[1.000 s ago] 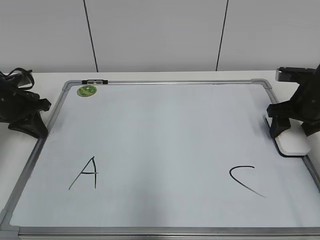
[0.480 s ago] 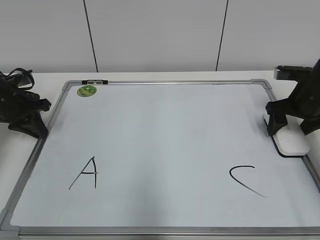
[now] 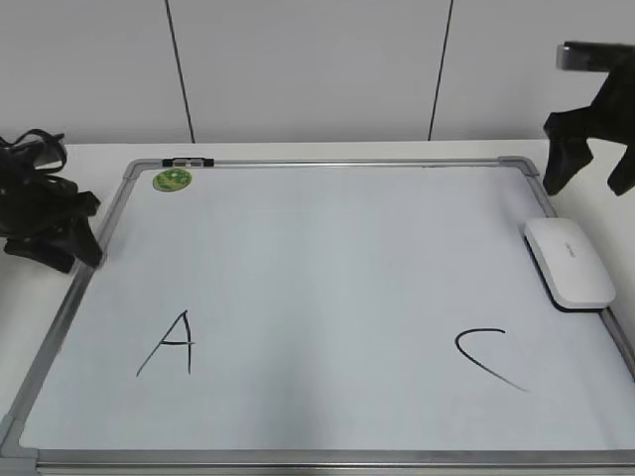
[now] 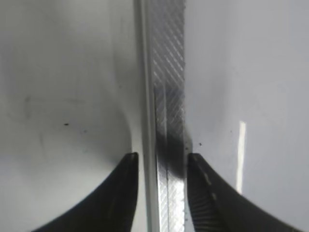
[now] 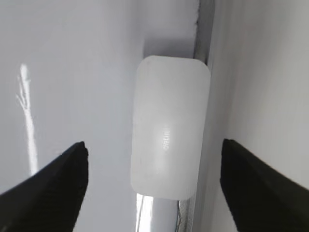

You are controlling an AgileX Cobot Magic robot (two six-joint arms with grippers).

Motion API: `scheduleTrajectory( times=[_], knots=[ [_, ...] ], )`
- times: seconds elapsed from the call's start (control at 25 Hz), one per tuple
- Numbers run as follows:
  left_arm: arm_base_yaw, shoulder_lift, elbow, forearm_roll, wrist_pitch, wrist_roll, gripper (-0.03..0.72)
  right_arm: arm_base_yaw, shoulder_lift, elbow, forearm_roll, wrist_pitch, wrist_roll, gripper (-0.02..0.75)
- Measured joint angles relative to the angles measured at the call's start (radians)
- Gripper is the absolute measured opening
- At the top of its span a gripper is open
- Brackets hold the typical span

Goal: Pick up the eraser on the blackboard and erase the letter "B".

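Note:
The white eraser (image 3: pixel 569 261) lies flat on the blackboard (image 3: pixel 327 258) against its right frame. In the right wrist view the eraser (image 5: pixel 169 128) lies below and between the jaws, untouched. My right gripper (image 3: pixel 589 186) hangs open and empty in the air above and behind it, and its jaws (image 5: pixel 154 145) are spread wide. No letter "B" shows; the board between the "A" (image 3: pixel 171 344) and the "C" (image 3: pixel 488 357) is blank. My left gripper (image 3: pixel 79 238) sits at the board's left edge, slightly open (image 4: pixel 161 157), straddling the metal frame (image 4: pixel 169 72).
A round green magnet (image 3: pixel 172 179) sits at the board's far left corner, with a small black clip (image 3: pixel 189 160) on the top frame beside it. A white table surrounds the board and a panelled wall stands behind.
My right gripper has let go of the eraser and risen well above it. The eraser stays at the board's right edge. The left arm shifted slightly.

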Motion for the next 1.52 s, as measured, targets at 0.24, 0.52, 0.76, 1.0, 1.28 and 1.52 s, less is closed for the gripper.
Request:
scheduleTrajectory(
  times=[0.24,0.52,0.76,1.0,1.28,1.52],
  knots=[
    [0.0,-0.087,-0.054,0.002,0.077,0.0,0.46,0.0,-0.117,-0.035,0.033,0.019,-0.015,0.627],
    [0.0,-0.23,-0.086,0.017,0.289,-0.041,0.459,0.0,-0.322,-0.008,0.048,0.029,-0.017,0.597],
    [-0.002,-0.427,-0.066,0.106,0.322,-0.129,0.443,0.0,-0.567,0.125,0.048,0.043,-0.019,0.596],
    [-0.002,-0.755,0.062,0.139,0.337,-0.152,0.442,0.0,-0.805,0.28,0.048,0.052,-0.019,0.596],
    [-0.002,-1.084,0.304,0.185,0.356,-0.163,0.44,0.0,-1.017,0.426,0.048,0.055,-0.019,0.594],
    [-0.002,-1.313,0.528,0.188,0.358,-0.226,0.44,0.0,-1.187,0.593,0.048,0.055,0.001,0.593]
  ],
)
